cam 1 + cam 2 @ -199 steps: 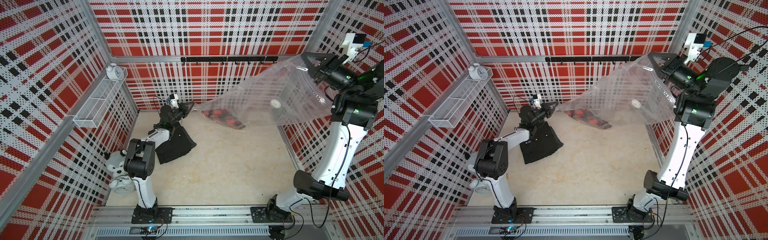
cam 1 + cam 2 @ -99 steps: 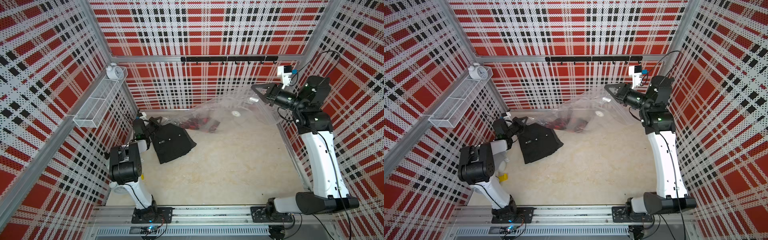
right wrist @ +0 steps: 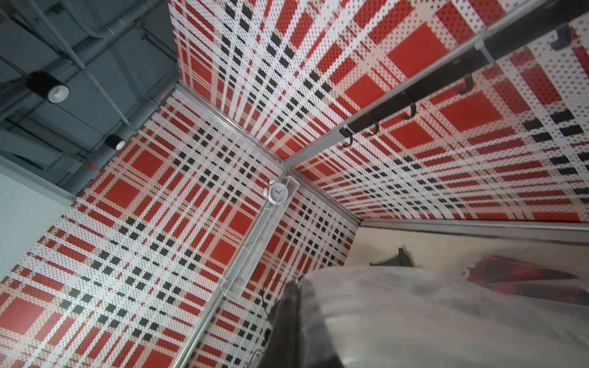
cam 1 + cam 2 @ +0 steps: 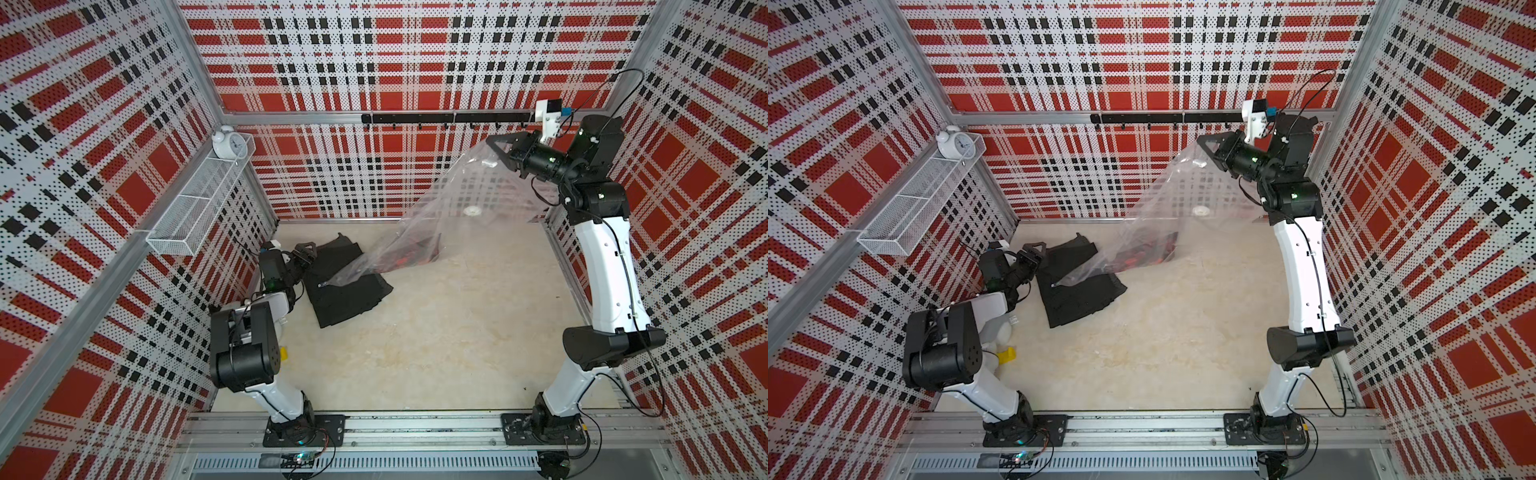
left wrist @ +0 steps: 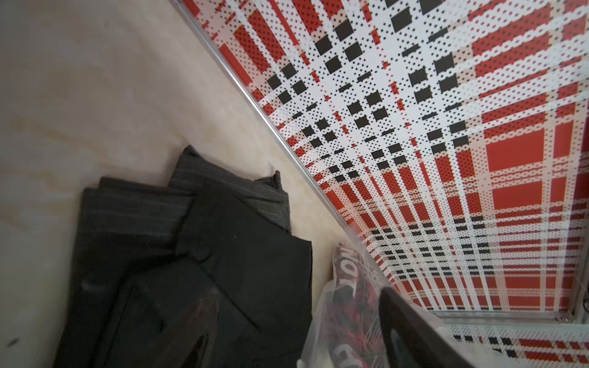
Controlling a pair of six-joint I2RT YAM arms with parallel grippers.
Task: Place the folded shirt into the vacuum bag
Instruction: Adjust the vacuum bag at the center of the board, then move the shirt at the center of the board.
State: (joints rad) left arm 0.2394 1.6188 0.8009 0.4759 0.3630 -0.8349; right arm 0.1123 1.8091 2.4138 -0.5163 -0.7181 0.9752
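**Bag hoisted by a corner**

The right gripper (image 4: 494,144) pinches the crinkly clear vacuum bag (image 4: 453,195) at 1 o'clock. The bag drapes to centre, red-and-black shirt (image 4: 409,257) bunched inside. The left gripper (image 4: 306,252), jaws wide and empty, sits at 10 o'clock of the matte black garment (image 4: 351,293). Earlier the bag hung between both grippers.

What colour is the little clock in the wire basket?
The clock is white, clearest in a top view.

Clear vacuum bag (image 4: 453,187) with a white valve disc (image 4: 472,211); red-and-black printed cloth (image 4: 411,255) inside it; folded shirt (image 4: 349,303) black with faint grey pinstripes; walls (image 4: 415,54) dotted plaid in red, white and black; table (image 4: 436,340) pale marbled beige; alarm clock (image 4: 227,143) and wire basket (image 4: 199,208) white
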